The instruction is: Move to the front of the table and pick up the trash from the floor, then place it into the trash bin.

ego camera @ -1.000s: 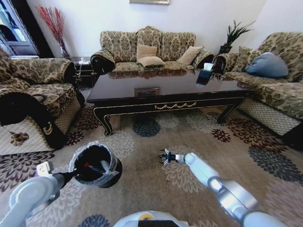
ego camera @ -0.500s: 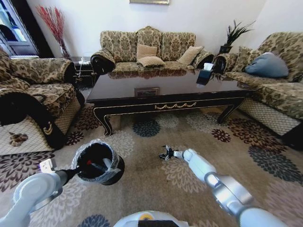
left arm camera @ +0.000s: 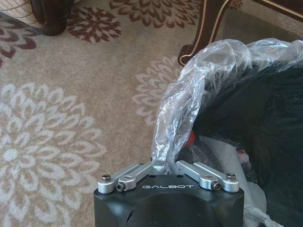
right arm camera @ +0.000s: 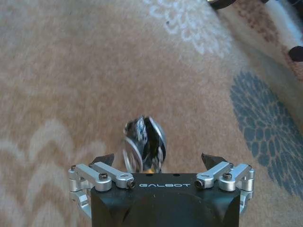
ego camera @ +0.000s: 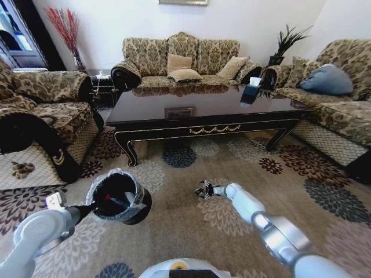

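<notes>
One long low coffee table (ego camera: 203, 110) with a glossy dark top and gold scroll trim stood on the flowered beige carpet (ego camera: 179, 208), with three patterned sofas around it. The left gripper (left arm camera: 165, 166) was clenched on the clear plastic liner at the rim of one small round black trash bin (ego camera: 119, 197), held just above the carpet; one red-tipped piece (ego camera: 106, 201) lay inside. The right gripper (ego camera: 203, 190) hung low over the carpet before the table, fingers spread, with one crumpled shiny black-and-white scrap of trash (right arm camera: 144, 145) between them.
</notes>
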You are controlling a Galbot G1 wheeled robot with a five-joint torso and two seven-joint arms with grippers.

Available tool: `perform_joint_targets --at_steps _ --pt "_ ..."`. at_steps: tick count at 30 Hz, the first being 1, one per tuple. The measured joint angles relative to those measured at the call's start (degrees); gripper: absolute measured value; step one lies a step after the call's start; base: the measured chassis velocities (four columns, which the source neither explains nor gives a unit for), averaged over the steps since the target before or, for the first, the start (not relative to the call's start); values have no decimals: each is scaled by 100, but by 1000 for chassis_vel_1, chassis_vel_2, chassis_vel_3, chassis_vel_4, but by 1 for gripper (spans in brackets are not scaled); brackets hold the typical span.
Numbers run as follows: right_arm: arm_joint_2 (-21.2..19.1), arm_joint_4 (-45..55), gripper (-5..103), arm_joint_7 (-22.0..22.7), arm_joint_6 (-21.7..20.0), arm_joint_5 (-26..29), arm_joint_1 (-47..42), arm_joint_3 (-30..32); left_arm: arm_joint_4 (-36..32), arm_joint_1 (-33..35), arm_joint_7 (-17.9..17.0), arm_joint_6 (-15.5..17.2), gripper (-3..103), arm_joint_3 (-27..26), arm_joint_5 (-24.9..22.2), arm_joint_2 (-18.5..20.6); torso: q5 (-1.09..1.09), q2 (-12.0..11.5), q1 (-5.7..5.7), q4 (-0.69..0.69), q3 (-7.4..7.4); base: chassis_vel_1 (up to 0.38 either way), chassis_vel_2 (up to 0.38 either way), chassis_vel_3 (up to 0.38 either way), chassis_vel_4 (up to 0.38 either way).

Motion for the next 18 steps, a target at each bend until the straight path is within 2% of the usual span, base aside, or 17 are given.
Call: perform_joint_targets --at_steps 7,9,10,14,15,17,18 --pt "132 -156 102 246 0 -535 107 86 27 -78 1 0 0 33 -25 14 1 0 0 1 0 0 0 0 0" --pt "236 -226 93 378 -6 -855 167 158 42 -74 1 0 0 3 -34 13 -1 0 0 3 0 0 0 0 0" --pt "236 -226 93 378 -6 -855 167 158 42 -74 1 0 0 3 -34 13 -1 0 0 3 0 0 0 0 0" --pt "278 -278 72 406 -30 -973 180 108 47 -53 0 0 0 -89 -85 21 0 0 0 1 0 0 0 0 0" --pt "268 -275 61 400 -30 -978 163 84 78 -51 1 0 0 -125 -100 29 0 0 0 0 0 0 0 0 0" --pt "248 -245 50 393 -15 -974 126 73 101 -67 2 0 0 -120 -99 23 0 0 0 1 0 0 0 0 0" --pt "248 -245 50 393 -15 -974 126 73 101 -67 2 0 0 -120 -99 23 0 0 0 1 0 0 0 0 0"
